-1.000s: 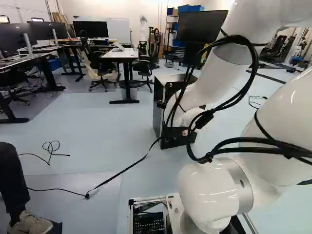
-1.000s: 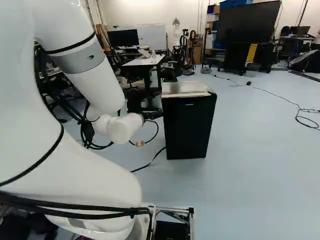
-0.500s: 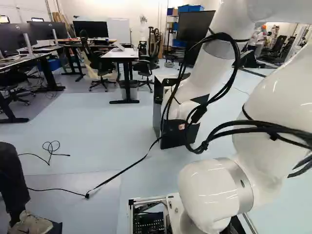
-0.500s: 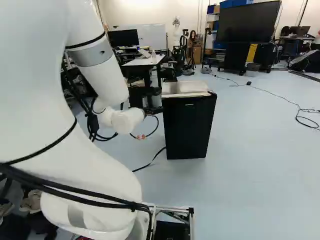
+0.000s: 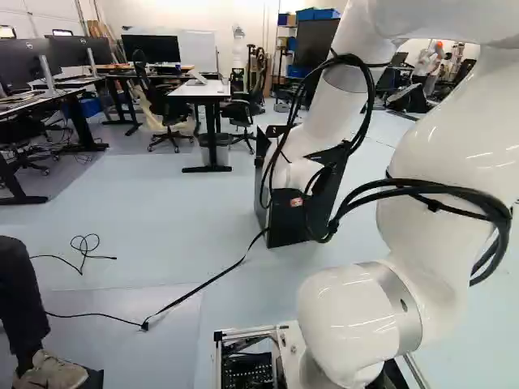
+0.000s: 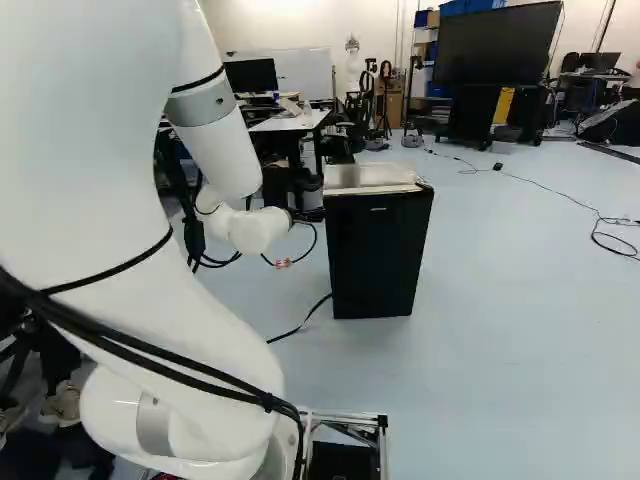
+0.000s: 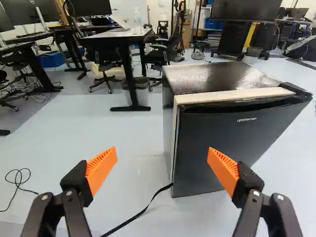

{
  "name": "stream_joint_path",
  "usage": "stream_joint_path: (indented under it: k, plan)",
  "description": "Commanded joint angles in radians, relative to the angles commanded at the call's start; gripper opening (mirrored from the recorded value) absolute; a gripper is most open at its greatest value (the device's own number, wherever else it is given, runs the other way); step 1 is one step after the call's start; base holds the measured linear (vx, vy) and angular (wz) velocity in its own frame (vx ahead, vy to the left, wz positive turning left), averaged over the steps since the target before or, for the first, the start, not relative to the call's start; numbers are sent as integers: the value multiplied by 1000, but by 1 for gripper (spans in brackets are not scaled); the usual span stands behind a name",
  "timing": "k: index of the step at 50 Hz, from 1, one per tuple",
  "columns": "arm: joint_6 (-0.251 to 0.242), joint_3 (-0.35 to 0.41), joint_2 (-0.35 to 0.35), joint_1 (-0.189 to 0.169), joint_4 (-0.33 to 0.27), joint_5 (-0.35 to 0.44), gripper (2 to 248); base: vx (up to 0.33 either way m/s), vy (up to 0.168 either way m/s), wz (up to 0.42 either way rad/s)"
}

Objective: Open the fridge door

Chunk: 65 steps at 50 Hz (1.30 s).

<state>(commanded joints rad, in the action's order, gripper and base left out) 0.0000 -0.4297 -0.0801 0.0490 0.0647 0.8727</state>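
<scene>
Gripper (image 6: 310, 215) wide open, orange pads (image 7: 101, 170) far apart; big dark fridge (image 6: 378, 260) stands on the floor (image 6: 500, 350) ahead, near the middle of the right base view; its door (image 7: 227, 143) looks shut; thin black cord (image 7: 145, 209) lies by its bottom.

One short word (image 7: 247, 119) can be made out on the front of the fridge door (image 7: 217, 153), and it shows best in the wrist view. It is one line of small, pale letters on the dark door. It sits high up, just under the long dark gap along the door's top edge, and well in from both sides. In the right base view, the same spot has just a tiny pale mark (image 6: 378, 209), too small to read. A little red and white tag (image 6: 283, 262) is on a black cable (image 6: 308, 250) near the fridge door. Its print is too small to read too.
</scene>
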Motion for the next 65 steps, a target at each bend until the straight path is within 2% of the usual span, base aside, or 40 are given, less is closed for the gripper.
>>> stream_joint_path:
  k: [13,36,53,65]
  plan:
    - [0,-53,-51,11,28,5,247,0,0,0]
    - [0,-153,-188,30,80,26,247,0,0,0]
    - [0,-223,-284,44,136,57,247,0,0,0]
    - [0,-266,-324,56,184,88,247,0,0,0]
